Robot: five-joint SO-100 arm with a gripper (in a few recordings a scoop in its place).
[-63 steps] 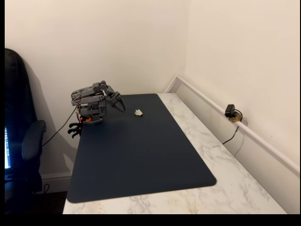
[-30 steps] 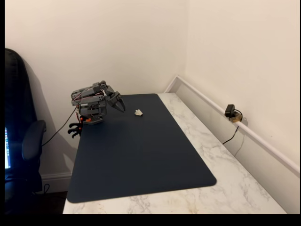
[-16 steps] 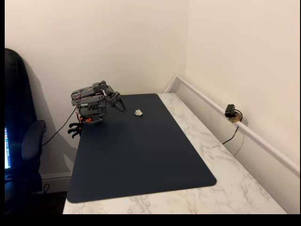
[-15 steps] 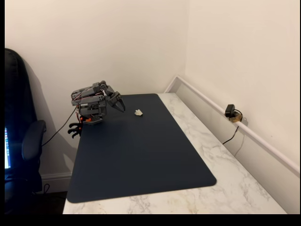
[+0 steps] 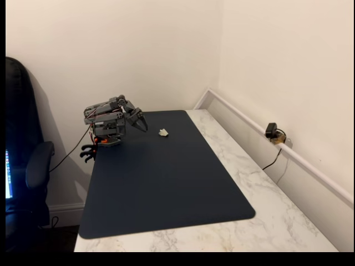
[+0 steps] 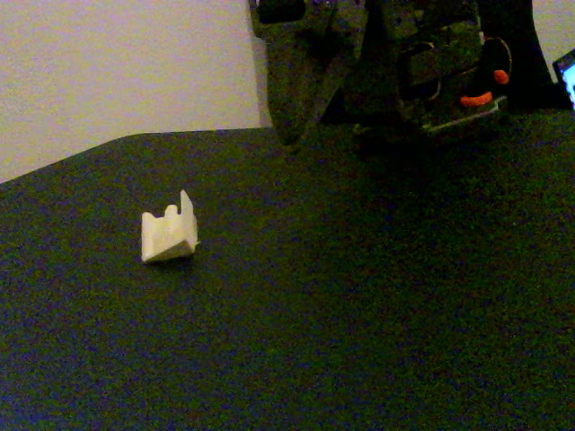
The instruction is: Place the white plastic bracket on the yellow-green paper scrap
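The white plastic bracket (image 5: 163, 132) lies on the dark blue mat (image 5: 161, 183) near its far edge; close up it is a small off-white angular piece (image 6: 169, 235) resting alone on the mat (image 6: 359, 314). The grey arm sits folded at the mat's far left corner. Its gripper (image 5: 143, 126) points down toward the mat, a short way left of the bracket and apart from it, and looks shut with nothing in it. In a fixed view the gripper (image 6: 292, 139) hangs to the upper left of the bracket. The yellow-green paper scrap is out of view.
The mat covers most of a white marble table (image 5: 260, 183). A small webcam (image 5: 272, 132) sits on the wall rail at the right, with a cable. A black office chair (image 5: 25, 166) stands left of the table. Walls close the back and right.
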